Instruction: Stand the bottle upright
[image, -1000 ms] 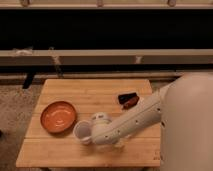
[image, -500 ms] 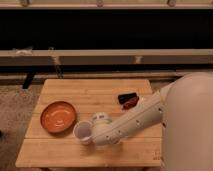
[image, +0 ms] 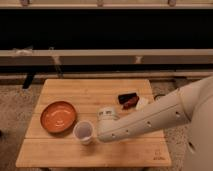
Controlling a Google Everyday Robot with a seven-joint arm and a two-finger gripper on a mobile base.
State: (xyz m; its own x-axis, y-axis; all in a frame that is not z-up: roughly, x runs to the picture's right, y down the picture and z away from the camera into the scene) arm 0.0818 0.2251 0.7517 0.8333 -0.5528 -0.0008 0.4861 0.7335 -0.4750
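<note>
The white, smooth-shelled arm reaches in from the right over the pale slatted wooden bench (image: 65, 152). Its claw (image: 102, 125) sits at the arm's lower end, just beside the translucent white plastic cup (image: 83, 132); its opening cannot be told. The slim whitish bottle is not visible, probably hidden under the wrist. A round, glossy orange bowl (image: 58, 116) lies left; a dark red-and-black object (image: 128, 99) lies behind. A sound attempt would tip the bottle slowly onto its base, clear of the cup.
</note>
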